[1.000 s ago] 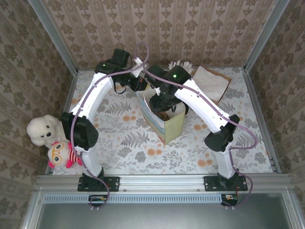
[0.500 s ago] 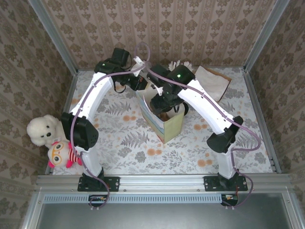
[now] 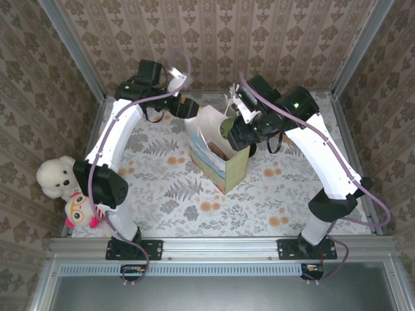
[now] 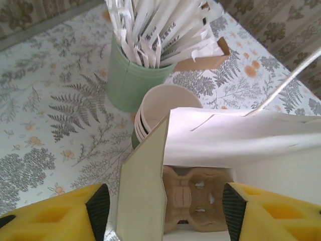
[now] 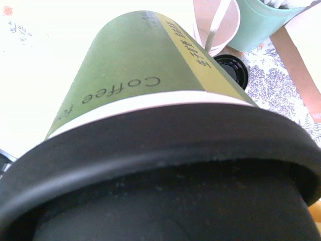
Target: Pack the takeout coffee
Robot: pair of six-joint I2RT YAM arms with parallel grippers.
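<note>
One takeout coffee in right claw, one open paper bag

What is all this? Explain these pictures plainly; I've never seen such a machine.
These are two robot arms, each ending in a two-finger gripper. One picture looks down from above; the other two come from cameras on the wrists. On the flowered table stands an open paper bag with a cardboard cup carrier inside. Beside it are a pale-green cup of white sticks and a stack of lidless cups; two plush toys sit at the left. The right gripper holds the takeout coffee, black lid on, at the bag's top. The left gripper is open above the bag.
</note>
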